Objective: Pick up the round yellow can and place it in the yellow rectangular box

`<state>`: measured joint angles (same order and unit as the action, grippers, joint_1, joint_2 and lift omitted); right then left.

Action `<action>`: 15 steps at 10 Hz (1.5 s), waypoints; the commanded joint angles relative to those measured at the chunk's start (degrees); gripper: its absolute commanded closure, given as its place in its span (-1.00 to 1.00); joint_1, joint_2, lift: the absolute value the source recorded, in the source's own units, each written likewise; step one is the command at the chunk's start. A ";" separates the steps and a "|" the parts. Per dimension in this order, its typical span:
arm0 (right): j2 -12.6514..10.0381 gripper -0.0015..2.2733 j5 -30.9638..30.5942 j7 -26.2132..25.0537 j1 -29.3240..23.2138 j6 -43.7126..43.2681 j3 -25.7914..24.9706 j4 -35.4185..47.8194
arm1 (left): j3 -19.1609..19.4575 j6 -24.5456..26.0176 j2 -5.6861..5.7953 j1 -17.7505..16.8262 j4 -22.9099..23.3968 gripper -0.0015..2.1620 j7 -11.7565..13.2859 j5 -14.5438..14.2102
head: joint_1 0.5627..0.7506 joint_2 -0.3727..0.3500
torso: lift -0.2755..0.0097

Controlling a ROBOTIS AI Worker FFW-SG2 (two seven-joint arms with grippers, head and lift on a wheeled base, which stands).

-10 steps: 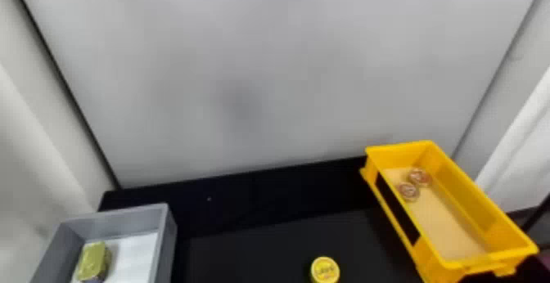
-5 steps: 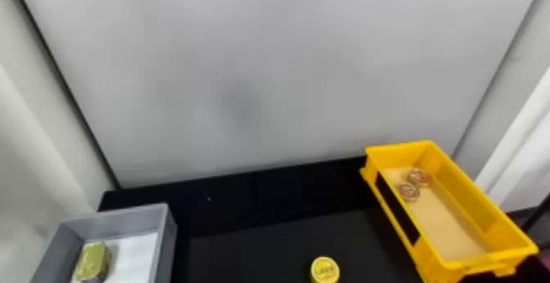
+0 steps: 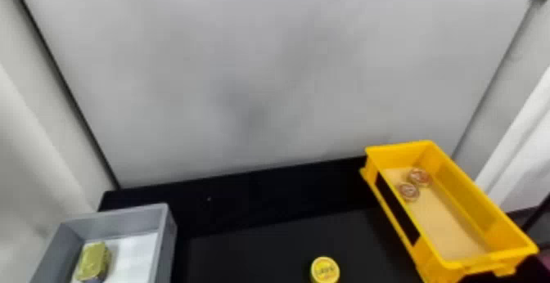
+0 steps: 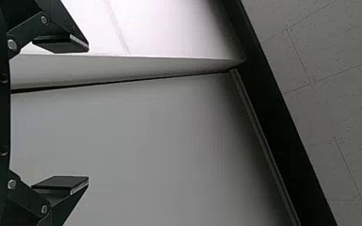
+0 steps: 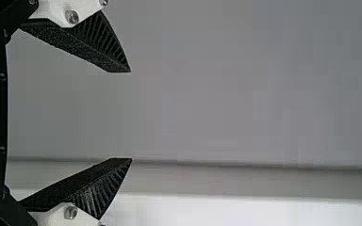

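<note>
The round yellow can [image 3: 325, 270] is out on the bare black desk [image 3: 266, 245], well in from the far edge and between the two boxes, its round printed face turned up to me. Standing alone like that, it should leave me room to bring a finger down on either side. It has yet to be picked up.

To its right is the yellow rectangular box [image 3: 429, 257], its far end close to the desk's far edge, set aslant and open upward, so I could lower the can straight in. Two small round tins [image 3: 419, 176] lie close together towards the box's far left corner; I'd judge the bare floor nearer me the easier spot to set down.

By the desk's far left corner is the grey box [image 3: 165, 221], holding a yellow-green tin [image 3: 93, 261] that I take to be no part of this job.

My right gripper [image 5: 131, 115] has its fingers spread with nothing between them, which suits a grasp from above; being on the yellow box's side, it seems the natural pick. My left gripper [image 4: 88, 113] is spread and empty too, up away from the can, where it should be out of the way.
</note>
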<state>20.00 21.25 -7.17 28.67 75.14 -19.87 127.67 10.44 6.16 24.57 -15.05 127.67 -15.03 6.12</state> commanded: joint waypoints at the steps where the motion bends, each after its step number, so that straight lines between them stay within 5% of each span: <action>1: 3.91 -0.90 12.76 4.71 -2.83 1.01 5.02 -18.25 | -0.59 -0.18 -0.30 -0.06 -0.49 -0.76 0.00 -0.49 | -0.39 0.09 | 0.93; 3: 1.45 -0.89 12.50 6.47 -7.22 -6.12 9.06 -27.47 | -1.56 -0.71 -1.09 -0.06 -1.54 -0.76 0.08 -1.11 | -0.39 0.09 | 0.93; 6: -0.58 -0.89 1.69 19.04 -6.69 -10.78 18.38 -38.64 | -2.52 -1.14 -2.15 0.02 -2.25 -0.76 0.44 -1.37 | -0.39 0.09 | 0.93; 10: -11.30 -0.90 -43.32 53.43 -3.27 -17.02 22.16 -50.06 | -2.43 -2.02 -3.11 0.20 -2.60 -0.76 0.44 -1.72 | -0.39 0.09 | 0.93; 15: -13.06 -0.90 -42.62 55.98 -2.92 -21.77 29.10 -60.87 | -3.67 -3.52 -4.17 -0.77 -3.92 -0.76 0.44 -2.08 | -0.39 0.09 | 0.93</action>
<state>7.38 -22.29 48.81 25.77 54.28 8.26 69.53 7.49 3.04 20.71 -15.30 124.29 -14.59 4.22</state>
